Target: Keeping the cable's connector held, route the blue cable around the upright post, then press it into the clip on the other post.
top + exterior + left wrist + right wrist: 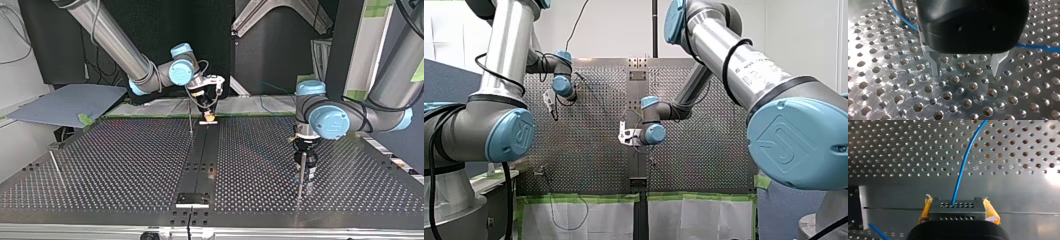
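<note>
My right jaws pinch the connector (957, 211); my left jaws, open, empty, must nudge the blue cable (1038, 47) round the post (899, 7).

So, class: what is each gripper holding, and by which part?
My right gripper clamps the dark perforated connector block by its side faces; my left gripper holds nothing.

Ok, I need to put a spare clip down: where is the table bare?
Top view: bare between the thin rod and the centre strip. Crowded around my left gripper and my right gripper.
</note>
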